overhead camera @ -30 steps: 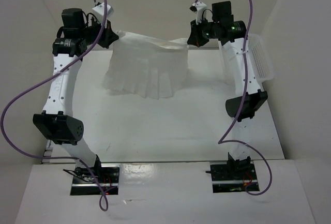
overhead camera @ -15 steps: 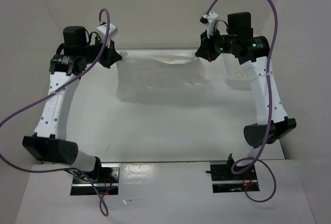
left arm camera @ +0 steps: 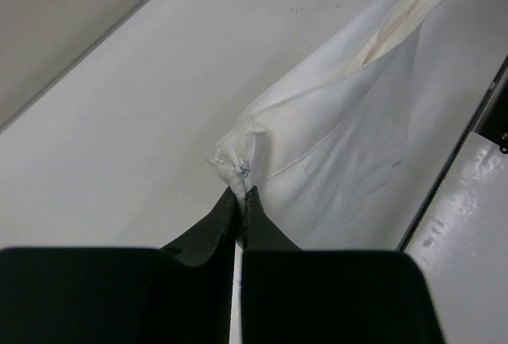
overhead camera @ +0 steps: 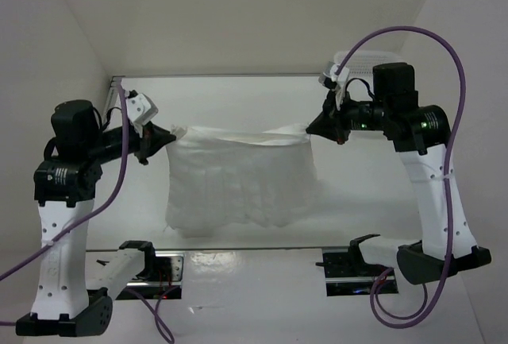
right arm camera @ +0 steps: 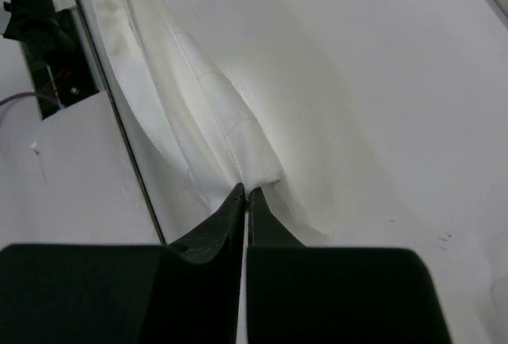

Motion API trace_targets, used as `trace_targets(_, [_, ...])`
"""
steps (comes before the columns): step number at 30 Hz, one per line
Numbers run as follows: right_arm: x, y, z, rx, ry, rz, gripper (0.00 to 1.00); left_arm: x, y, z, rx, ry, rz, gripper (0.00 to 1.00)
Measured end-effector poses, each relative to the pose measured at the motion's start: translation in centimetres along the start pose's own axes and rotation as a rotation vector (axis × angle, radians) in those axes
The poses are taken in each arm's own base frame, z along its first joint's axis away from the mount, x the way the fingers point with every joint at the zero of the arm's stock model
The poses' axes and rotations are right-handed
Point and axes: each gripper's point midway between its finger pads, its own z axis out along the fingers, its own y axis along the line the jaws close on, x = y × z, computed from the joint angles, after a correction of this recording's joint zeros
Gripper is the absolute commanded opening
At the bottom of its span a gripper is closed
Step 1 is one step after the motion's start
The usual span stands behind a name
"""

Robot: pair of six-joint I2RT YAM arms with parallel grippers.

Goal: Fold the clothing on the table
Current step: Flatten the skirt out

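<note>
The clothing (overhead camera: 238, 177), a thin white garment with a scalloped lower hem, hangs stretched between both arms above the near part of the table (overhead camera: 238, 98). My left gripper (overhead camera: 165, 136) is shut on its upper left corner, the pinched corner (left arm camera: 238, 161) bunched just past my fingertips. My right gripper (overhead camera: 311, 128) is shut on the upper right corner, and the fabric (right arm camera: 230, 133) fans out from my tips there. The top edge sags slightly between the two grips. The hem hangs near the table's front edge.
A white mesh basket (overhead camera: 373, 59) stands at the far right, behind my right arm. White walls close in the table at the back and on both sides. A grey rail (right arm camera: 119, 121) runs along the near edge, by the arm bases (overhead camera: 349, 268).
Both arms have pulled back toward the near edge, the right one also rising, carrying the garment off the far table. It now hangs spread wider between the grips.
</note>
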Motion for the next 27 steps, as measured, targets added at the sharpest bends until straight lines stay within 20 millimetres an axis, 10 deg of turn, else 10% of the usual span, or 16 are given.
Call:
trace_targets(7, [2.9, 0.8, 0.9, -0.066, 0.061, 0.065, 0.0, 4.9, -0.8, 1.6, 0.079, 0.08, -0.099, 0.02])
trace_targets(19, [10.7, -7.2, 10.0, -0.068, 0.269, 0.294, 0.0, 12.6, 6.3, 10.0, 0.065, 0.283, -0.273, 0.03])
trace_targets(22, [12.2, -10.1, 12.8, -0.041, 0.303, 0.334, 0.06, 13.3, 9.2, 12.6, 0.04, 0.296, -0.288, 0.34])
trace_targets(23, [12.7, -11.1, 13.8, -0.03, 0.315, 0.352, 0.25, 13.6, 10.3, 13.6, 0.024, 0.3, -0.296, 0.64])
trace_targets(25, [13.4, -13.4, 15.5, 0.011, 0.33, 0.374, 0.56, 14.3, 12.0, 15.0, -0.001, 0.311, -0.309, 0.81])
trace_targets(27, [14.0, -15.9, 17.2, 0.062, 0.333, 0.406, 0.63, 14.9, 13.9, 16.3, -0.038, 0.318, -0.321, 0.92])
